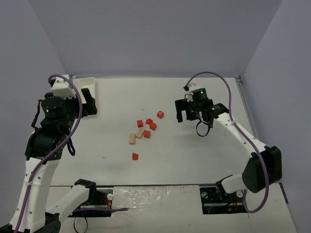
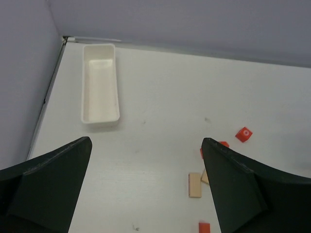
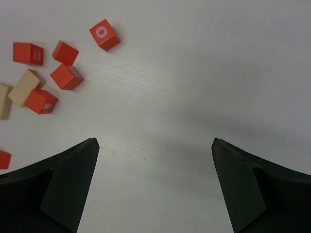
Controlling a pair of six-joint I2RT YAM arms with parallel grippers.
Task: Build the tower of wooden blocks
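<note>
Top: no tower stands. The blocks (image 1: 145, 127) lie scattered mid-tabletop (image 1: 204, 155), between the arms.
Left wrist: left jaws wide apart, empty. Tray (image 2: 100, 118) ahead, blocks low right.
Right wrist: right jaws wide apart, empty. Blocks up-left.
Recommended: pick one loose block, square the jaws to its faces, descend straight.
</note>
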